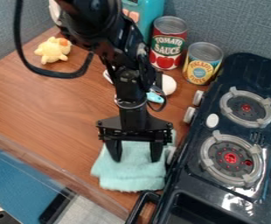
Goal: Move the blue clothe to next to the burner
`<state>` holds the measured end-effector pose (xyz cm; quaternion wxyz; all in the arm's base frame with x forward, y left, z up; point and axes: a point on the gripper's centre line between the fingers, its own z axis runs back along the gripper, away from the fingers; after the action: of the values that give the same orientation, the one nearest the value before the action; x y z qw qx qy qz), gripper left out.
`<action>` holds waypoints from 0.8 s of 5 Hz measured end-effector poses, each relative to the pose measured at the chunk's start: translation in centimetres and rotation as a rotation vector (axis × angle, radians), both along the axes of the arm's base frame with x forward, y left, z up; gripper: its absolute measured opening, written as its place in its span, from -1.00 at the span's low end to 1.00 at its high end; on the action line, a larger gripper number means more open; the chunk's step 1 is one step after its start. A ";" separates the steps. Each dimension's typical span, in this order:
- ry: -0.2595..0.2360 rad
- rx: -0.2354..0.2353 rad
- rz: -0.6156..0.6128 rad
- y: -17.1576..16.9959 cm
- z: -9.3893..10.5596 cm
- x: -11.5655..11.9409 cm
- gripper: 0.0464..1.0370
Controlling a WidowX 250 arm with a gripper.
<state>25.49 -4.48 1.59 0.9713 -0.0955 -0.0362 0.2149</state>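
With fingers (156, 151) spread apart, pointing down over the blue cloth (132, 175). Angled in from between eleven and twelve o'clock.

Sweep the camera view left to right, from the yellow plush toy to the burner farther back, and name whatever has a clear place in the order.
Yellow plush toy → light blue cloth → yellow-labelled can → far burner.
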 end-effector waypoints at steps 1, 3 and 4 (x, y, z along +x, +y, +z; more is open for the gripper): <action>-0.068 -0.020 0.047 1.4 2.9 0.5 0.93; -0.174 -0.074 0.081 2.3 7.8 0.7 0.93; -0.216 -0.089 0.079 2.5 9.7 0.3 0.93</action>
<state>25.81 -2.02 11.24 0.9473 -0.1594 -0.1345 0.2430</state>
